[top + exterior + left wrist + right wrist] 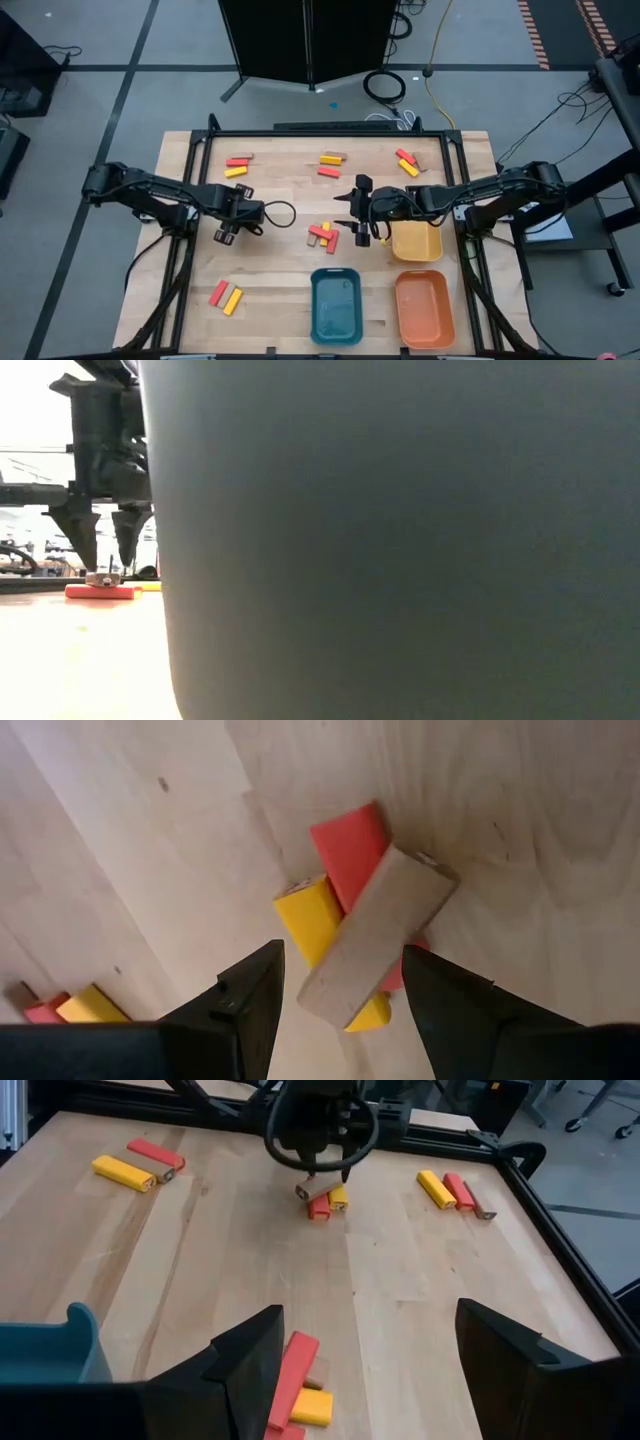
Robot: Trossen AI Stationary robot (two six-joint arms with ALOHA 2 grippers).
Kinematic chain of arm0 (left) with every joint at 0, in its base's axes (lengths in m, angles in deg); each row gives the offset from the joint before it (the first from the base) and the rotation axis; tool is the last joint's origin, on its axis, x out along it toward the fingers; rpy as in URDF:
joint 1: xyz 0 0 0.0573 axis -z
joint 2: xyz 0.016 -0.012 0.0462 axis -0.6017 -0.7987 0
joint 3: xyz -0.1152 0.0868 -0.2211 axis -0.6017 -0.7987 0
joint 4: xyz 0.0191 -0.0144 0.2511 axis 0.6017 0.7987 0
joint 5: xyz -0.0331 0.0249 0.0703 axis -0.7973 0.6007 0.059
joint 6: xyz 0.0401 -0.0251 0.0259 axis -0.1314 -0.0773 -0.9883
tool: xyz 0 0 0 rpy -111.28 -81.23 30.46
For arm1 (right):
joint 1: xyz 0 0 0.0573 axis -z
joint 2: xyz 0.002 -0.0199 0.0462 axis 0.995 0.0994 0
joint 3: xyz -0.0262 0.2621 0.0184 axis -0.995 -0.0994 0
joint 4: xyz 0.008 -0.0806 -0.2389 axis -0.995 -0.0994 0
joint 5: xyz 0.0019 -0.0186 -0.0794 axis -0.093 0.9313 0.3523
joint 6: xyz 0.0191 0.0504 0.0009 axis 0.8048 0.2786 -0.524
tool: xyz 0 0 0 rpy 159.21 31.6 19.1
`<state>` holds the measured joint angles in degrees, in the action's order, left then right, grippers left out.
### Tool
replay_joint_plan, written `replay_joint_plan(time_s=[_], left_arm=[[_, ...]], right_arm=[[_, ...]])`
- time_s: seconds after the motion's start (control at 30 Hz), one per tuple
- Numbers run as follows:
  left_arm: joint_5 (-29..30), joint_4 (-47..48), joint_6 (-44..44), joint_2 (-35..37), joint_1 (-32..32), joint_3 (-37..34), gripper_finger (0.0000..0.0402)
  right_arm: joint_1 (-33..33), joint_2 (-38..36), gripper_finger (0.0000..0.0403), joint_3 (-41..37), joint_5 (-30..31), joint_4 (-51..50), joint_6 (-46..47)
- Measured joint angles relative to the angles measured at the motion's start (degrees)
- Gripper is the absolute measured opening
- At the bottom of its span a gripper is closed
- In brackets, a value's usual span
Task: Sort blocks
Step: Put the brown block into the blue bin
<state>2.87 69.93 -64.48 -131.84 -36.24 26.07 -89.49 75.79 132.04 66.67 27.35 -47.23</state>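
My left gripper [226, 234] points down, open, left of the table's middle. Its fingers stand on either side of a tan block [375, 935] without touching it. The tan block lies crosswise on a red block [350, 845] and a yellow block [312, 920]. The low view shows the left gripper [100, 555] just above this pile [100, 590]. My right gripper [352, 212] is partly open at mid-table and empty. It points toward the table's left, above a second pile of red, yellow and tan blocks [322, 235], which also shows in the right wrist view [298, 1385].
More block groups lie at the far left [238, 165], far middle [332, 163], far right [406, 162] and near left [225, 296]. A yellow tray [416, 242] lies under my right arm. A blue tray [335, 305] and an orange tray [424, 308] stand at the near edge.
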Motion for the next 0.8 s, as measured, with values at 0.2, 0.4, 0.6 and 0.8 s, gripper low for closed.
replay_joint_plan(time_s=[0.2,0.4,0.6,0.8], left_arm=[[-1.9,0.1,-2.0,-2.8,0.0,0.0,0.0201],[-3.1,-1.5,-4.2,-5.5,0.0,0.0,0.0201],[-2.8,-2.6,-5.5,-7.7,0.0,0.0,0.0188],[-3.0,-2.6,-4.2,-7.8,0.0,0.0,0.0111]], right_arm=[[0.0,0.0,0.0224,0.0,0.0,0.2,0.3],[0.0,0.0,0.0224,0.0,0.0,0.2,1.7],[0.0,0.0,0.0224,0.0,0.0,0.2,1.8],[0.0,0.0,0.0224,0.0,0.0,0.2,1.8]])
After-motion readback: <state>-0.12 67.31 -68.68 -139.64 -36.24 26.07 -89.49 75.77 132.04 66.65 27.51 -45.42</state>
